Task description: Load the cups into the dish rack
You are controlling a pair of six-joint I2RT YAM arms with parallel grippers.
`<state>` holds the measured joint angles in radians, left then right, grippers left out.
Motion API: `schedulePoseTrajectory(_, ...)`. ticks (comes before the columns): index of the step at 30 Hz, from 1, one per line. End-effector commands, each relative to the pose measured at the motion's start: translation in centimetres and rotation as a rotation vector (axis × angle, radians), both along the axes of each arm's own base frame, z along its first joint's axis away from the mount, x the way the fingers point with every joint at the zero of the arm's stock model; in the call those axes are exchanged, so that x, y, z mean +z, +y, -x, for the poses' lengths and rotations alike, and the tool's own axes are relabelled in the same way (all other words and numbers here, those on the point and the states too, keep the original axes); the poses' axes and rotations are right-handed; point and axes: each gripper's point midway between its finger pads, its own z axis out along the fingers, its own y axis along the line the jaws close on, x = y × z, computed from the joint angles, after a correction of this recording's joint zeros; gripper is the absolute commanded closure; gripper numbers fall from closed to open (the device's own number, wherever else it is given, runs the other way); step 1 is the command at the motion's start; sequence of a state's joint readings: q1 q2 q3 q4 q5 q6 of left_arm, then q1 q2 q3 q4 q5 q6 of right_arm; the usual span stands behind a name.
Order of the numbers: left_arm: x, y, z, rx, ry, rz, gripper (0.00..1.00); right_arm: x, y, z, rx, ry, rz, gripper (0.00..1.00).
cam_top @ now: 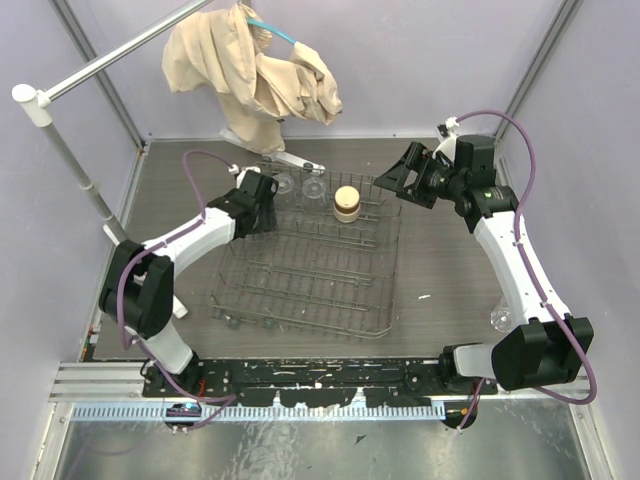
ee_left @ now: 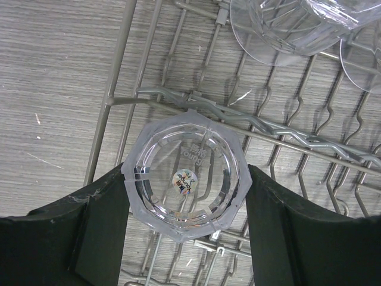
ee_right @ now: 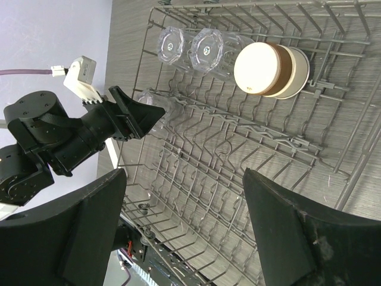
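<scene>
The clear cup (ee_left: 184,173) is clamped base-up between the two pads of the left pincer (cam_top: 258,200), which presses on its opposite sides. It hangs over the prongs at about 10 o'clock of the dish rack (cam_top: 320,270), just inside the rim; whether it already rests on the wires I cannot tell. Two more clear cups (ee_right: 171,44) (ee_right: 207,50) sit upside down side by side in the rack near 12 o'clock, and the tan cup (cam_top: 347,203) sits beside them toward 1 o'clock.

By my reading, the step in hand is setting this cup into the row. The next move would call for lowering it squarely between prongs, then spreading the pads without tipping it.

A small round sticker sits on the cup's base (its coloured print and the moulded lettering beside it are too small to read).

The right pincer (ee_right: 184,176) stands wide apart and empty, above the counter (cam_top: 450,260) past the rack's 2 o'clock corner.
</scene>
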<state>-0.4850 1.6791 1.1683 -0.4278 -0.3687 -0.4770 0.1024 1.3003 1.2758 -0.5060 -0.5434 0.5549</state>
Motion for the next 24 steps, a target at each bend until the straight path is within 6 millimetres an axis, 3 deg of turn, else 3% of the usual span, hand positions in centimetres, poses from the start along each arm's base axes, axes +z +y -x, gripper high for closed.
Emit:
schedulePoseTrajectory(1, -0.9, 0.4, -0.1, 0.036, -0.009, 0.003, 1.00, 1.8, -0.1, 0.6, 0.011, -0.070, 0.003, 0.15)
schedulePoseTrajectory(13, -1.4, 1.0, 1.9, 0.068, 0.040, 0.012, 0.74, 1.6, -0.1, 0.8, 0.016, -0.069, 0.005, 0.15)
schedulePoseTrajectory(24, -1.0, 0.5, 3.2, 0.052, 0.064, 0.036, 0.37, 1.5, -0.1, 0.9, 0.019, -0.075, 0.001, 0.15)
